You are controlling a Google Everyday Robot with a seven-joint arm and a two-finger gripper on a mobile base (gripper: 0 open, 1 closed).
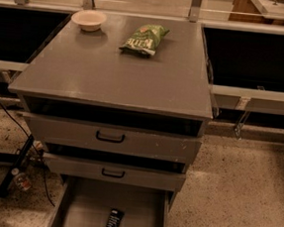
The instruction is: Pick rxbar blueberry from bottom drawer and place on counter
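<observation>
The rxbar blueberry (113,222), a small flat bar in a dark wrapper, lies on the floor of the bottom drawer (87,205), which is pulled out at the lower edge of the camera view. Above it the counter (110,73) spreads as a broad grey top. The gripper is not in view anywhere in the camera view, and no part of the arm shows.
A green chip bag (144,38) and a pale bowl (89,20) sit at the counter's far side. Two upper drawers with black handles (110,137) stand slightly open. Cables and a black bar (13,171) lie on the speckled floor at left. Dark shelves flank the cabinet.
</observation>
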